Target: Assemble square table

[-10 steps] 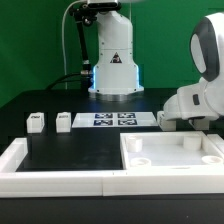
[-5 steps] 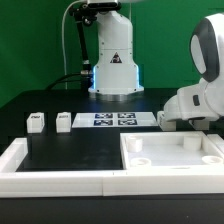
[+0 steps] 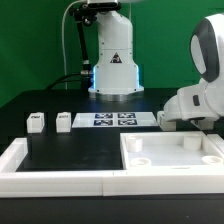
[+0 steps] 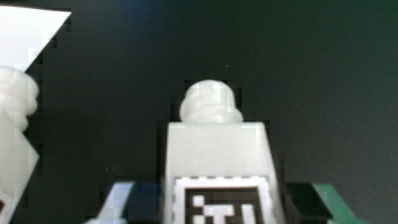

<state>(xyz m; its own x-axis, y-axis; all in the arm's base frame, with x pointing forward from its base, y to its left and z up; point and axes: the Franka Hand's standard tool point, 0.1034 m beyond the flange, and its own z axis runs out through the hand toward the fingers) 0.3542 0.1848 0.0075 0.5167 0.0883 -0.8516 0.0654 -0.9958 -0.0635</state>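
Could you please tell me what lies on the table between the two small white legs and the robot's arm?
In the exterior view, the marker board lies flat on the black table between the leg nearer it and the arm.

bright even light, wrist view softly blurred

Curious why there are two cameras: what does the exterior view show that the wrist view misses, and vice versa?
Only the exterior view: the robot's base, one loose leg, another leg and the square tabletop. Only the wrist view: a tagged leg close up, between the fingers of the gripper. Both: the black table and the marker board's corner.
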